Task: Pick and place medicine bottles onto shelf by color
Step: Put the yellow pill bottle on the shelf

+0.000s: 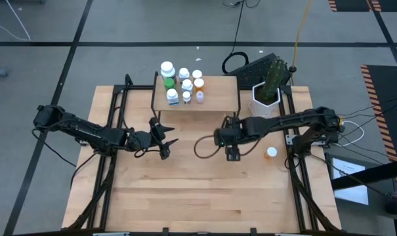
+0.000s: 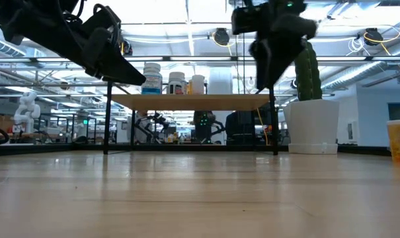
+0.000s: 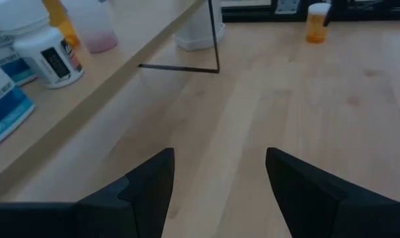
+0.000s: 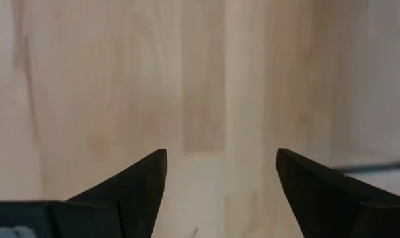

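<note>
Bottles (image 1: 184, 83) stood clustered on the shelf (image 1: 218, 99), just beyond our left gripper (image 1: 167, 141), whose fingers were spread wide with nothing held. Our right gripper (image 1: 232, 155) hung over bare table (image 1: 198, 190), also wide open and empty, with one orange bottle (image 1: 271, 153) near its outer side.

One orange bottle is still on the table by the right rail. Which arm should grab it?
Right, probably. The right gripper hangs open and empty much nearer the orange bottle than the left gripper, which is open in front of the shelf's left end.
</note>
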`<state>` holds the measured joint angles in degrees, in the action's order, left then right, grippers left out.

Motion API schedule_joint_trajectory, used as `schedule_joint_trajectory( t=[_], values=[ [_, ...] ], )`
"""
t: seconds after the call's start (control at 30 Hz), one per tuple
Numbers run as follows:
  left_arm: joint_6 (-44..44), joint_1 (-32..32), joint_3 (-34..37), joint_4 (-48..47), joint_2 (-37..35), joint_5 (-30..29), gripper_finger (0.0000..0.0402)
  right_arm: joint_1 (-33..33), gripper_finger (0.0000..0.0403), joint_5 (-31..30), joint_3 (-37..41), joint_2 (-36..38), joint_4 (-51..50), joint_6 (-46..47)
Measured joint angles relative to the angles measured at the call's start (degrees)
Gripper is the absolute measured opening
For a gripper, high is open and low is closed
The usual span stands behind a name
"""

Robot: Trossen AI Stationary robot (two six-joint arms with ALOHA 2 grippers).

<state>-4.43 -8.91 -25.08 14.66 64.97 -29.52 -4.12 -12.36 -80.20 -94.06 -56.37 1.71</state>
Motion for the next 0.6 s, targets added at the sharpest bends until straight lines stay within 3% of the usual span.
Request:
schedule_joint_trajectory(
  t=[0.13,0.43,0.6],
  values=[
    [0.4,0.0,0.0,0.4,0.0,0.0,0.0241,-3.0,0.0276,-0.1,0.0,0.0,-5.8,5.3],
    [0.7,0.0,0.0,0.4,0.0,0.1,0.0241,-9.8,0.0276,-8.6,0.0,0.2,-24.2,23.2],
    [-0.2,0.0,0.0,0.4,0.0,0.1,0.0241,-12.5,0.0276,-8.9,2.0,3.8,-26.9,31.4]
  ],
)
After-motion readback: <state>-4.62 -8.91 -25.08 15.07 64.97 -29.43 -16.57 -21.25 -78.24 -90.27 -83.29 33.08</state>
